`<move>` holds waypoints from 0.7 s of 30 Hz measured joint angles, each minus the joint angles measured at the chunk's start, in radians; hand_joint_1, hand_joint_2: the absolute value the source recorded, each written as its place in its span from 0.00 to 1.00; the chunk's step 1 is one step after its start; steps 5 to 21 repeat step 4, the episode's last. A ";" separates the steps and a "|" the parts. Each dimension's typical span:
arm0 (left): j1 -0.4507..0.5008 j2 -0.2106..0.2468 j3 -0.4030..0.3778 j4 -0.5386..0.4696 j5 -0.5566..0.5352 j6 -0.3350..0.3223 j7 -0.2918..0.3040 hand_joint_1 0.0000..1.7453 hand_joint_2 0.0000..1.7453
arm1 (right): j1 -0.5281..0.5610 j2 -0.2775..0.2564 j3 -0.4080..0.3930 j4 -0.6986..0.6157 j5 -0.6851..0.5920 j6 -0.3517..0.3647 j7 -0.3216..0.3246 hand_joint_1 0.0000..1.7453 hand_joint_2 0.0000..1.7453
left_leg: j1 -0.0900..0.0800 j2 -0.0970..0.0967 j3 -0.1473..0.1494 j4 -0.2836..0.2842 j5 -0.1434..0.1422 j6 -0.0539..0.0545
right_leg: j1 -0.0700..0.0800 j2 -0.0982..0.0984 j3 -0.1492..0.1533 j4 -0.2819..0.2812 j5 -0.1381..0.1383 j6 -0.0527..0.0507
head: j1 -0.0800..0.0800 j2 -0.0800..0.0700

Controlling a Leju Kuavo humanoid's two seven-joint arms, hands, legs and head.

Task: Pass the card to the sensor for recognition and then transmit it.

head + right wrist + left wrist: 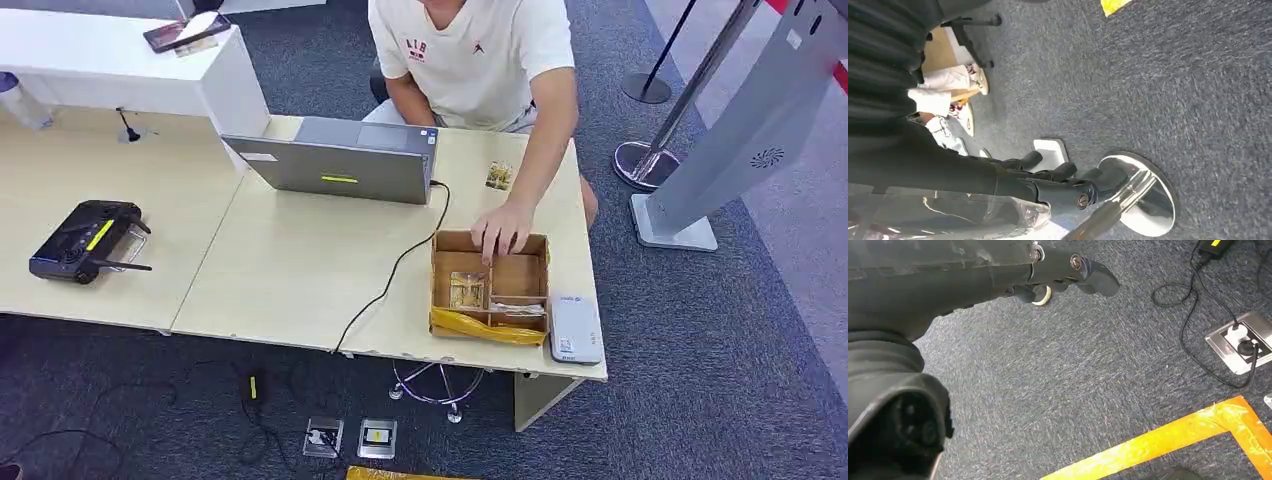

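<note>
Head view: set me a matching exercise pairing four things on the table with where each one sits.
Things:
1. laptop
2. black controller
3. white card reader
4. cardboard box

Places:
A. on the table's left part
B. under the person's hand
C. at the table's front right corner
D. at the table's far edge, in front of the person

Pairs: 1-D, 2-A, 3-C, 4-B

Before me: pale wood table (280,270) on blue-grey carpet (700,400); white counter (120,70) behind; chrome stanchion base (640,160) right; orange floor tape (1168,440).
</note>
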 joint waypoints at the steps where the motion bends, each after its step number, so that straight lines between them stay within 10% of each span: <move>1: 0.000 0.000 0.000 0.000 0.000 -0.001 0.000 0.00 0.00 | 0.000 0.000 0.000 0.001 0.002 0.000 -0.002 0.00 1.00 | 0.000 0.000 0.000 0.000 0.000 0.000 | 0.000 0.000 0.000 0.000 0.000 0.000 | 0.000 0.000; 21: 0.000 0.000 0.000 0.000 0.000 -0.003 0.000 0.00 0.00 | 0.000 0.000 0.000 0.002 0.003 -0.002 -0.006 0.00 1.00 | 0.000 0.000 0.000 0.000 0.000 0.000 | 0.000 0.000 0.000 0.000 0.000 0.000 | 0.000 0.000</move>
